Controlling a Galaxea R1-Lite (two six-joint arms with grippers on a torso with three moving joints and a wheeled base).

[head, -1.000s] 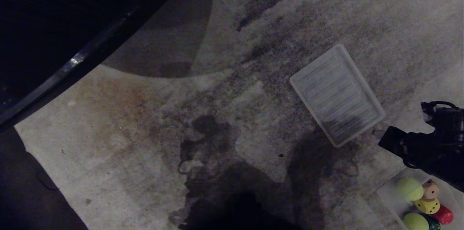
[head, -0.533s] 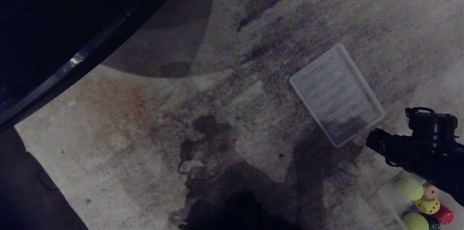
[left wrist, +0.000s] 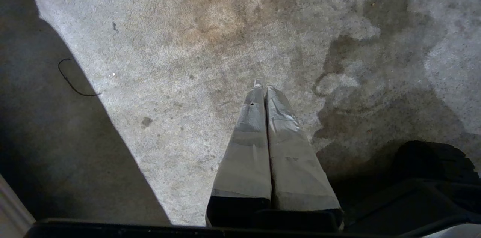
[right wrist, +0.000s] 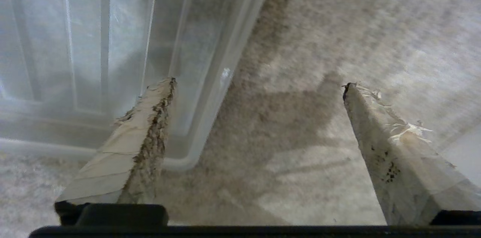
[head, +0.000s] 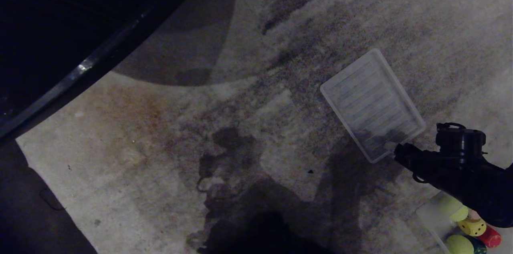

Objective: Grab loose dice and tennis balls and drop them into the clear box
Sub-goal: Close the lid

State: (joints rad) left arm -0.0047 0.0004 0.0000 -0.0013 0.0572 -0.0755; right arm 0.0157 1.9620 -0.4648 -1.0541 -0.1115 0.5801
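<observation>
The clear box (head: 425, 210) sits at the bottom right corner of the head view. In it lie two tennis balls (head: 452, 210) (head: 459, 244) and a pale yellow die (head: 473, 226). A beige die is nearly hidden under my black right arm (head: 449, 170). My right gripper (right wrist: 259, 86) is open and empty, low over the carpet. One finger (right wrist: 150, 118) overlaps the near corner of the ribbed clear lid (right wrist: 94, 42). No loose die or ball shows on the carpet. My left gripper (left wrist: 263, 88) hangs shut and empty over bare carpet.
The ribbed lid (head: 372, 103) lies flat on the stained carpet, right of centre. A red piece (head: 491, 238) and a green one (head: 480, 249) also lie in the box. A dark curved edge (head: 80, 69) crosses the upper left. A thin wire (left wrist: 73, 82) lies by the carpet's edge.
My right arm has come down at the lid's near corner. It now covers most of the beige die.
</observation>
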